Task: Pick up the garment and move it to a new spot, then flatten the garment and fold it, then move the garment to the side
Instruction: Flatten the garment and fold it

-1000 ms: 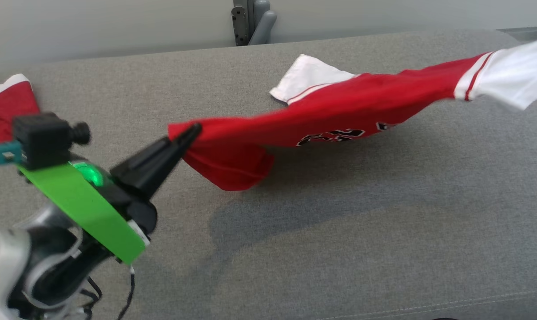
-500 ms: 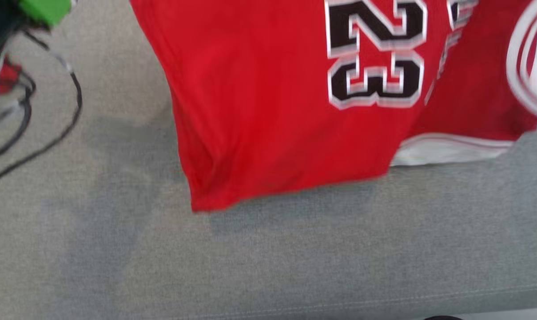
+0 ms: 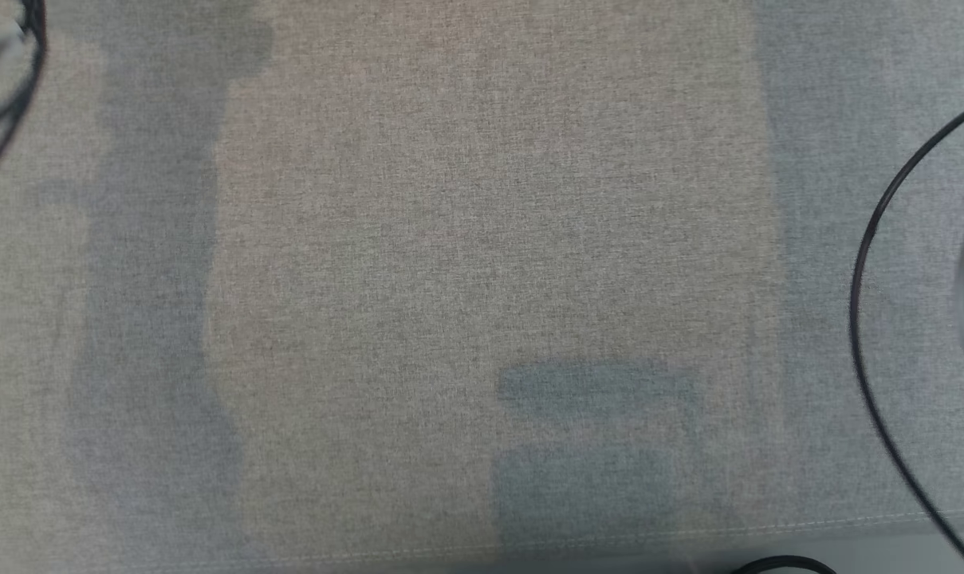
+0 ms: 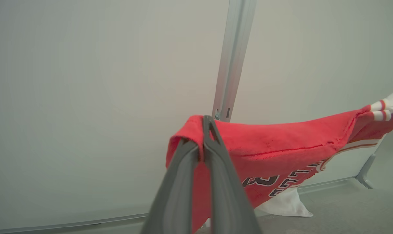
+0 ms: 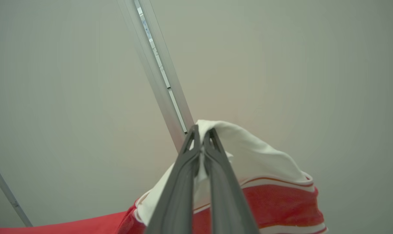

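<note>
The left gripper [image 4: 206, 125] has its two long fingers pressed together on a red corner of the garment [image 4: 281, 146], the cloth folded over their tips. The right gripper [image 5: 201, 131] is likewise closed tight, pinching a bunched white sleeve of the same garment [image 5: 255, 156], just above the sleeve's red and white bands. The garment is a red jersey with white sleeves and black, white-edged lettering. In the left wrist view it hangs in the air, stretched from the pinched corner across to a striped sleeve edge at the far right, its lettered front sagging below. A white part droops toward the grey fabric surface [image 4: 346, 211]; whether it touches cannot be told. Behind both grippers stands a pale wall [image 4: 85, 81] with an aluminium post [image 4: 232, 58] running up it. The head view looks down on the same grey fabric surface [image 3: 466, 239], crossed by soft shadows, with a thin black cable [image 3: 863, 303] curving along its right side.
</note>
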### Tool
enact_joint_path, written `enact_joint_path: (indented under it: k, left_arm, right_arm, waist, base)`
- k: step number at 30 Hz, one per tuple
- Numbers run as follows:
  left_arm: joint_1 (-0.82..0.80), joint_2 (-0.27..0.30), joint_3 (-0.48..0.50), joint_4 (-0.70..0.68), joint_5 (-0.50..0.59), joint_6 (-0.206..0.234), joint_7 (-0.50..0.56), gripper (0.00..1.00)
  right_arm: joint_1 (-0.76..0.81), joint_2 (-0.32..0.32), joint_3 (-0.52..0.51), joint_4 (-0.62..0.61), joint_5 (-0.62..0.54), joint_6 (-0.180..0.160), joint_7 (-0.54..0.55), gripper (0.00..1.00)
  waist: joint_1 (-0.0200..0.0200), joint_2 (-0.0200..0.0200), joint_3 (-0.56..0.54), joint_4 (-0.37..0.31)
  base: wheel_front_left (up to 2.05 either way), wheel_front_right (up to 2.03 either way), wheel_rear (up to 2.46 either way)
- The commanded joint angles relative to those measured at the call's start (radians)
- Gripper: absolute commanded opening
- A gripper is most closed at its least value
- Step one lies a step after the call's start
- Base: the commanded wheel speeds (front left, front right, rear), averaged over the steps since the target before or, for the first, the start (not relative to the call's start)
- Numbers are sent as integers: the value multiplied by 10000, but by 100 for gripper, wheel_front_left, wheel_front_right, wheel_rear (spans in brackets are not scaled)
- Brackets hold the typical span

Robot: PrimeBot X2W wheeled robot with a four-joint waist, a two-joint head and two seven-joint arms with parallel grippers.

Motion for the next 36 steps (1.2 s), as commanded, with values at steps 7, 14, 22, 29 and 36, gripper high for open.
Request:
enact_joint_path:
  k: [7,14,22,29,36]
  left_arm:
    - [2565,542,-1786,786,-741,-155,-1130,0]
    - [4635,1049,-2416,630,-2159,-160,-1525,0]
    - [7064,1272,-2986,-355,-2371,-159,-1606,0]
    - [11454,1000,-1953,-1884,-1119,33,-1604,0]
    - [14764,850,-2254,-3605,-589,1224,-1586,0]
  right_arm:
    - [3674,-342,2291,-128,1269,0,-266,0]
    - [6388,-1153,3487,-931,3035,0,-492,0]
    - [9141,-2499,4191,-2338,4355,-3,-650,0]
    - [13287,-3926,4563,-3850,5136,-8,-617,0]
    - [17090,-4433,3729,-5511,5347,-6,-743,0]
  waist:
    - [-5,0,-1004,-835]
    - [-5,0,-1550,-1055]
    - [-5,0,-2880,-887]
    - [-5,0,-4210,-772]
    - [-5,0,-4474,-281]
  base:
    - [0,0,0]
    - [0,0,0]
    - [0,0,0]
    - [0,0,0]
    - [0,0,0]
